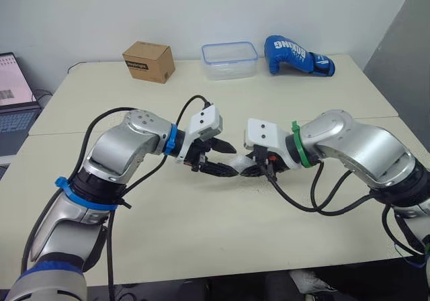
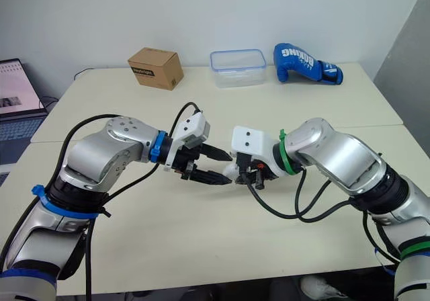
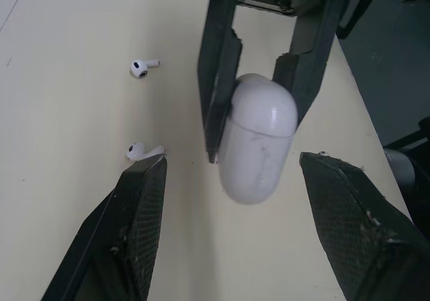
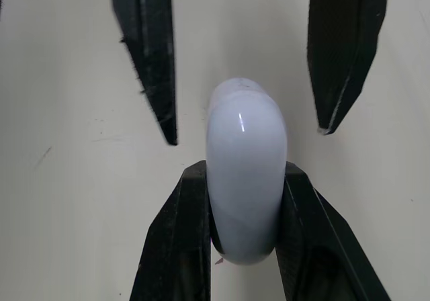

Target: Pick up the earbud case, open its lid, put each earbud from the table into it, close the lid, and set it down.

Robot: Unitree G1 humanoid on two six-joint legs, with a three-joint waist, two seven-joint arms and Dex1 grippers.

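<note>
My right gripper [image 4: 245, 173] is shut on the white earbud case [image 4: 245, 153] and holds it just above the middle of the table [image 1: 201, 234]. The case's lid is closed, and its rounded end points toward my left arm. My left gripper [image 3: 234, 158] is open, its two fingers standing on either side of the case's free end without touching it. Two white earbuds lie on the table beside the grippers, one [image 3: 141, 66] farther off and one [image 3: 138, 152] close to my left fingertip [image 3: 144, 193].
Along the table's far edge stand a cardboard box [image 1: 148, 61], a clear plastic container [image 1: 230, 59] and a blue boxing glove [image 1: 295, 54]. A laptop [image 1: 13, 93] sits off the table at the left.
</note>
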